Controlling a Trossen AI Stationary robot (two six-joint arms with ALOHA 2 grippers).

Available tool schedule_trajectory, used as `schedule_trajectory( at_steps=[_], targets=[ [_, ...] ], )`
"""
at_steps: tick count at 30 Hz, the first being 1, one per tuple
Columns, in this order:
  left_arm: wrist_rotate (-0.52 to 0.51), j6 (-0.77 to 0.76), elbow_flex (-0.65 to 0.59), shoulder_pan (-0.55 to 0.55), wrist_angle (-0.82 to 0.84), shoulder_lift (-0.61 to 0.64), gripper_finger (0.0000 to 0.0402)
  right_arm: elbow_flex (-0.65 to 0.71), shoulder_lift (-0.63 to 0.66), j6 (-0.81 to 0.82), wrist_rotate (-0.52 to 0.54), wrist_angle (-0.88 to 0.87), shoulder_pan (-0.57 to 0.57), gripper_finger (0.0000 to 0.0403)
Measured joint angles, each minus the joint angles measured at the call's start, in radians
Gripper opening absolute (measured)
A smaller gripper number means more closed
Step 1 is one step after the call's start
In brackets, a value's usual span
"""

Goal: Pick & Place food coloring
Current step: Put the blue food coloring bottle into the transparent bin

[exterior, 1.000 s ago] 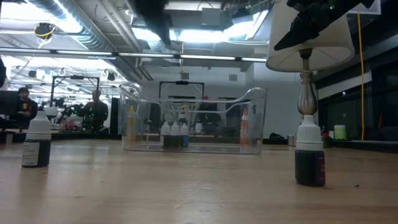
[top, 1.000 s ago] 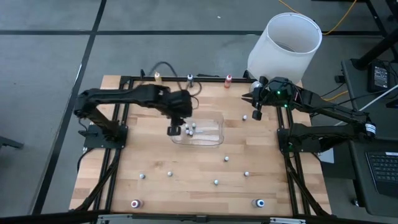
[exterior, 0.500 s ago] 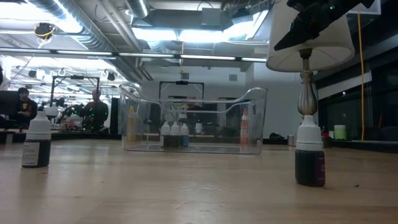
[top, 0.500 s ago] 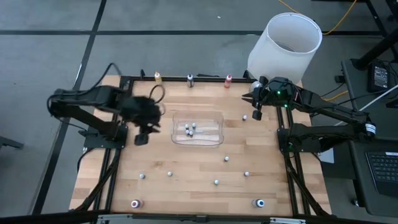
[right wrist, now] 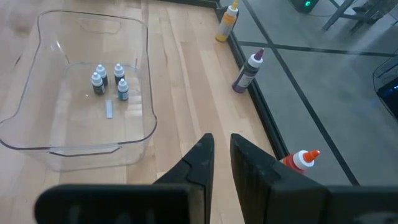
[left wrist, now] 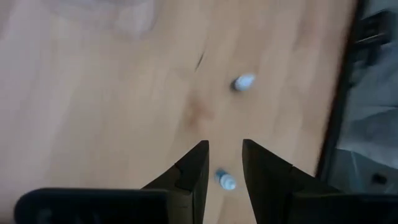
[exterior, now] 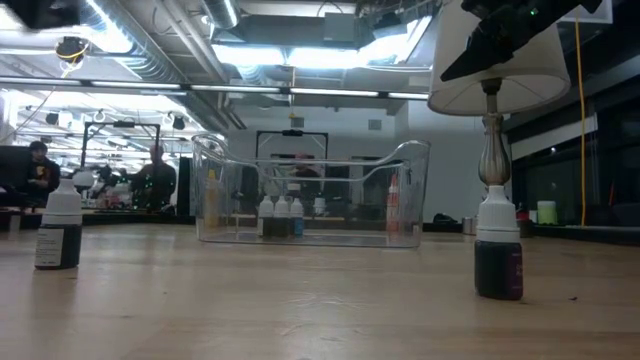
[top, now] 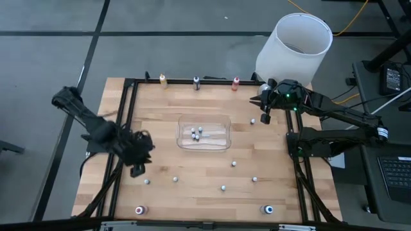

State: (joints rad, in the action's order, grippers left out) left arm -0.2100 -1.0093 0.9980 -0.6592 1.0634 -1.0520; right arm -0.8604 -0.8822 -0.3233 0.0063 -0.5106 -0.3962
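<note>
The food coloring shows as tiny white-capped bottles. Four of them [top: 196,133] stand inside the clear tub [top: 218,144] at mid table, also in the right wrist view [right wrist: 107,79]. Several more stand scattered on the wood, such as one [top: 146,181] near the left side. My left gripper [top: 137,170] hovers open just beside that bottle; in the left wrist view a bottle [left wrist: 226,181] shows on the table beyond the gap between its fingers, and another [left wrist: 244,82] stands farther off. My right gripper [top: 263,116] hangs at the far right, fingers a narrow gap apart, with nothing between them.
A yellow [top: 162,79], a dark [top: 196,81] and a red bottle [top: 236,82] stand along the far edge, a pink one [top: 140,210] and a blue one [top: 268,209] at the near edge. A white bin [top: 294,48] stands beyond the far right corner.
My left gripper has swung from over the tub's left end toward the table's left and near edges, sinking a little and rolling about its own axis. The four bottles in the tub stand as before.
</note>
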Motion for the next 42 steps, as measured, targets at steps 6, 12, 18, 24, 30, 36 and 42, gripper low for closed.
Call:
schedule_trajectory(
  at_steps=[6,12,18,24,30,36,42],
  targets=[
    [0.014,-0.277,-0.099,-0.104,-0.043,-0.065,0.0101,0.000,0.000,0.000,0.000,0.001,0.000,0.0058],
    [0.021,-0.409,-0.143,-0.176,-0.124,-0.130,0.0134,0.000,0.000,0.000,0.000,0.001,0.000,0.0058],
    [0.044,-0.513,-0.173,-0.233,-0.167,-0.190,0.0185,0.000,0.000,-0.004,0.000,0.001,0.000,0.0058],
    [0.055,-0.523,-0.203,-0.273,-0.303,-0.268,0.0220,0.000,0.000,-0.004,0.000,0.001,0.000,0.0058],
    [0.050,-0.518,-0.230,-0.277,-0.371,-0.360,0.0228,0.000,0.000,-0.004,0.000,0.001,0.000,0.0058],
    [0.047,-0.518,-0.250,-0.276,-0.382,-0.421,0.0218,0.000,0.000,-0.004,0.000,0.001,0.000,0.0058],
    [0.025,-0.522,-0.250,-0.276,-0.390,-0.429,0.0182,0.000,0.000,-0.004,0.000,0.001,0.000,0.0058]
  ],
)
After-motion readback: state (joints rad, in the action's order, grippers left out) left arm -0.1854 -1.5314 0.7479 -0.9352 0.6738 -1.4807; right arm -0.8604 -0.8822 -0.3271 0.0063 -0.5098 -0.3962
